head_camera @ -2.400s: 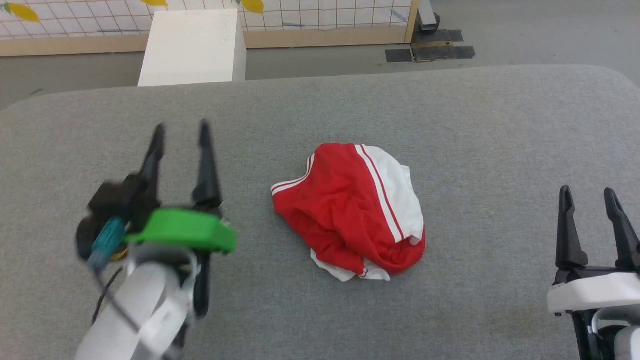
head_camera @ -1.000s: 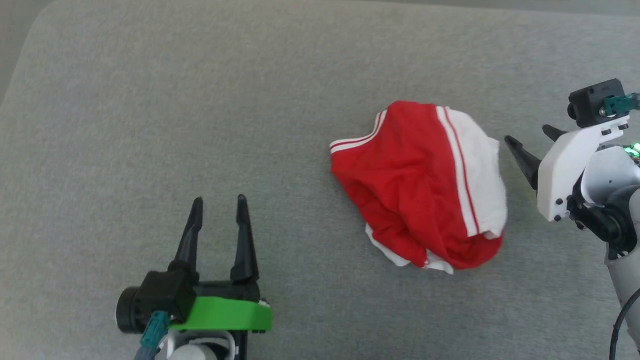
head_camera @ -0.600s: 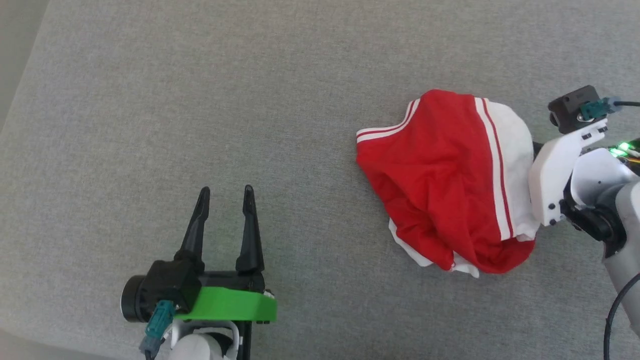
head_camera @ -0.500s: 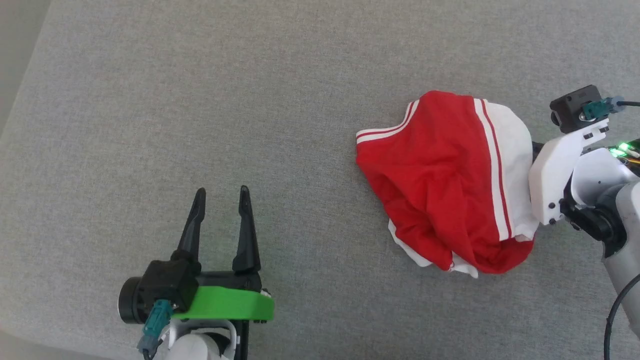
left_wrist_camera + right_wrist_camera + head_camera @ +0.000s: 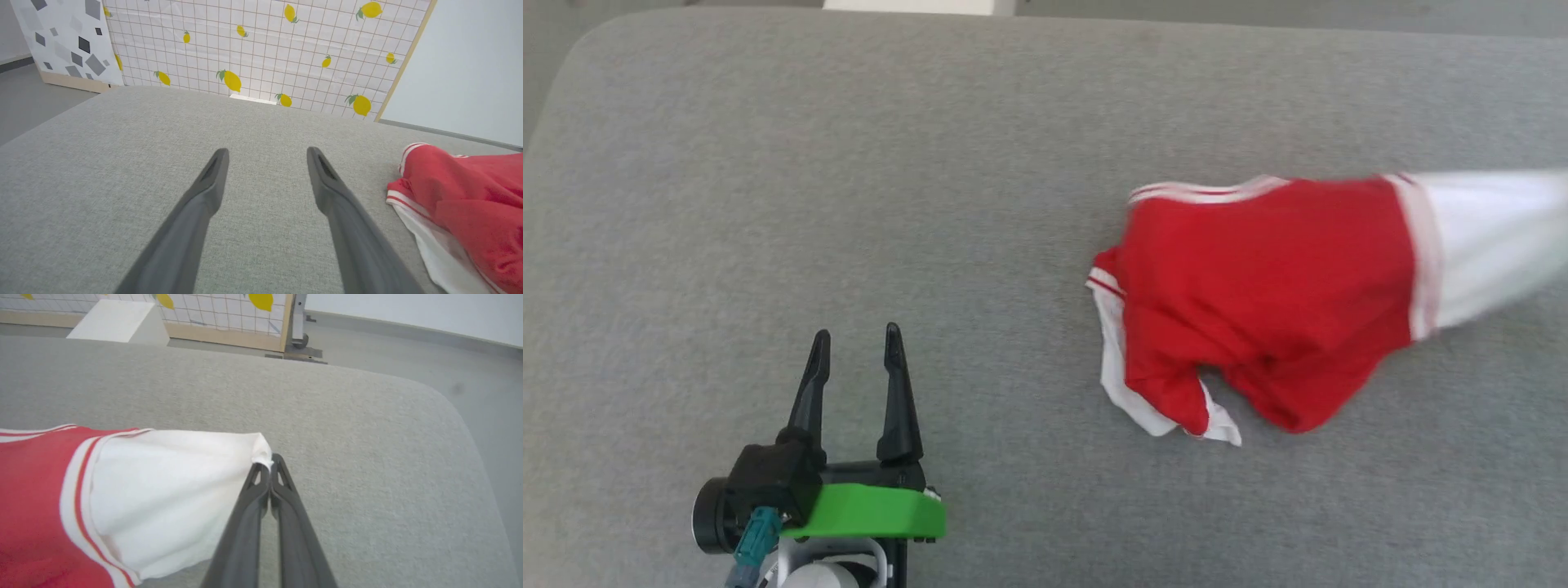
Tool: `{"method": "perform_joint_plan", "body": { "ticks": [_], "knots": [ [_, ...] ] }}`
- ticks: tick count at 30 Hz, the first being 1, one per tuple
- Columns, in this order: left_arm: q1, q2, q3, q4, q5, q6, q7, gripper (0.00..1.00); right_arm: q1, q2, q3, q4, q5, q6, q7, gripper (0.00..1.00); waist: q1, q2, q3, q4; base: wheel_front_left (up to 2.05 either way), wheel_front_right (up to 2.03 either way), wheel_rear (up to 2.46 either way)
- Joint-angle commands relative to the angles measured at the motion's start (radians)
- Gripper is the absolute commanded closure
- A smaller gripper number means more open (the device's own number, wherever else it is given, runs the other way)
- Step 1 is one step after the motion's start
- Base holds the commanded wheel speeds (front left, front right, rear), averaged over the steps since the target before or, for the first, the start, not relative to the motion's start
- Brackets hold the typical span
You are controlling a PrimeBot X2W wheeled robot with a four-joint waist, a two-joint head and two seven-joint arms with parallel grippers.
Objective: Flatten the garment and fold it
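Both right fingers (image 5: 287, 506) tight on garment (image 5: 163, 490)

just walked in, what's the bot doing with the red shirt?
The right gripper is shut on the edge of the white sleeve, which stretches taut toward the head view's right edge. The rest of the garment lies bunched on the grey padded surface, not yet flat and not folded. The left gripper is open and empty, off to the garment's left and apart from it.
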Motion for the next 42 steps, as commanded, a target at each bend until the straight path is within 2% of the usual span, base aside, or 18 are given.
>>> {"method": "perform_joint_plan", "body": {
  "ticks": [1,8,11,15,16,17,20,24,30,34,37,39,42],
  "knots": [
    [0.004,-0.005,-0.002,-0.004,0.009,-0.008,-0.004,0.00,0.047,0.001,-0.047,0.002,-0.019,-0.002,0.009,1.00,0.0000,-0.0001,0.004,-0.027,0.00,0.00,0.00],
    [-0.015,-0.005,-0.005,0.002,0.021,-0.022,-0.004,0.00,0.198,-0.008,-0.284,0.086,-0.133,-0.002,0.015,1.00,0.0000,-0.0001,0.062,-0.031,0.00,0.00,0.00],
    [-0.026,-0.005,-0.004,0.007,0.027,-0.027,-0.004,0.00,0.223,-0.012,-0.325,0.136,-0.189,-0.002,-0.013,1.00,0.0000,-0.0001,0.078,-0.029,0.00,0.00,0.00],
    [-0.039,-0.004,-0.003,0.018,0.033,-0.034,-0.004,0.00,0.215,0.002,-0.327,0.191,-0.237,-0.002,-0.058,1.00,0.0000,-0.0001,0.083,-0.031,0.00,0.00,0.00],
    [-0.041,-0.003,-0.002,0.022,0.034,-0.035,-0.004,0.00,0.204,0.006,-0.315,0.196,-0.240,-0.002,-0.074,0.83,0.0000,-0.0001,0.079,-0.034,0.00,0.00,0.00],
    [-0.043,-0.003,-0.002,0.025,0.034,-0.035,-0.004,0.00,0.192,0.011,-0.307,0.198,-0.240,-0.002,-0.091,0.00,0.0000,-0.0001,0.075,-0.037,0.00,0.00,0.00],
    [-0.044,-0.001,0.002,0.037,0.033,-0.040,-0.004,0.00,0.154,0.028,-0.272,0.193,-0.237,-0.002,-0.141,0.00,0.0000,-0.0001,0.049,-0.048,0.00,0.00,0.00],
    [-0.037,0.003,0.012,0.045,0.029,-0.047,-0.004,0.00,0.119,0.055,-0.218,0.118,-0.195,-0.002,-0.206,0.00,0.0000,-0.0001,-0.001,-0.062,0.00,0.00,0.00],
    [-0.014,0.004,0.019,0.039,0.025,-0.063,-0.004,0.00,0.174,0.137,-0.198,-0.113,-0.173,-0.002,-0.351,0.00,0.0000,-0.0001,-0.066,-0.067,0.00,0.00,0.00],
    [0.009,0.010,0.017,0.026,0.042,-0.078,-0.004,0.00,0.296,0.248,-0.194,-0.268,-0.235,-0.002,-0.460,0.00,0.0000,-0.0001,-0.096,-0.065,0.00,0.00,0.00],
    [0.034,0.014,0.018,0.009,0.068,-0.082,-0.004,0.00,0.406,0.370,-0.198,-0.352,-0.278,-0.002,-0.526,0.00,0.0000,-0.0001,-0.114,-0.065,0.00,0.00,0.00],
    [0.052,0.015,0.021,-0.002,0.082,-0.082,-0.004,0.00,0.469,0.423,-0.197,-0.384,-0.302,-0.002,-0.559,0.00,0.0000,-0.0001,-0.123,-0.070,0.00,0.00,0.00],
    [0.075,0.021,0.017,-0.001,0.100,-0.087,-0.004,0.00,0.532,0.456,-0.193,-0.401,-0.307,-0.002,-0.591,0.00,0.0000,-0.0001,-0.137,-0.081,0.00,0.00,0.00]
  ]
}}
